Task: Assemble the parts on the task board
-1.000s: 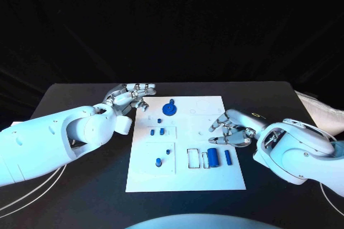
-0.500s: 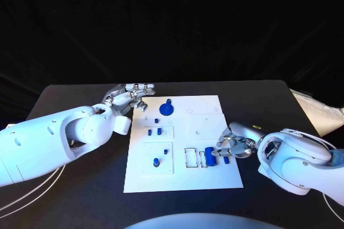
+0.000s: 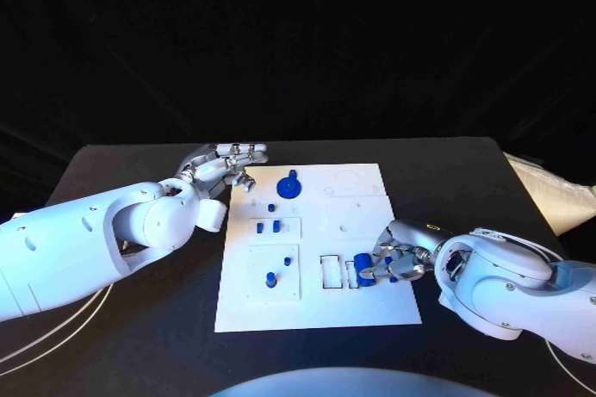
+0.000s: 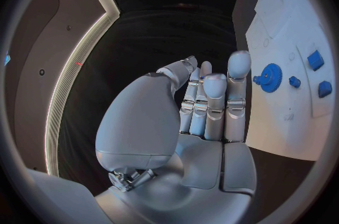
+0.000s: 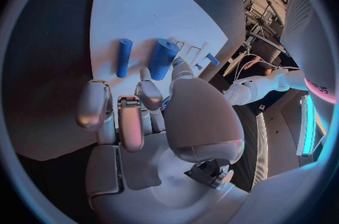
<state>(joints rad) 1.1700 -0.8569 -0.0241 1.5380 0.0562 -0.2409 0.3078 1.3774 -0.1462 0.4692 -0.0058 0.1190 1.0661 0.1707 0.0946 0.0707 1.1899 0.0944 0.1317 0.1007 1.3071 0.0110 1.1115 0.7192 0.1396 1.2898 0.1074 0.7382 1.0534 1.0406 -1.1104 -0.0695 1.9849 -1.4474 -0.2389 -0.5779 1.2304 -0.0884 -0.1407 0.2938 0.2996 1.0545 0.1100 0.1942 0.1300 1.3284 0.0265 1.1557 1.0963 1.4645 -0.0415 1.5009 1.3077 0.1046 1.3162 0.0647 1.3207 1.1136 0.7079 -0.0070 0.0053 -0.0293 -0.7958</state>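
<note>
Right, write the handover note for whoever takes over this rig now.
Left robot hand: holds nothing, fingers apart, at the far left corner of the task board, beside the blue gear.
Right robot hand: fingers over the thick blue cylinder by the board's right edge; grasp unclear. Thin blue cylinder lies beside it.
Done: several small blue pieces stand in the board.
Left: both cylinders lie loose.

Curled fingers (image 3: 379,261) of the right hand (image 3: 395,257) cover part of the thick blue cylinder (image 3: 362,269) just beside them, so contact between fingertips and cylinder cannot be told.
</note>
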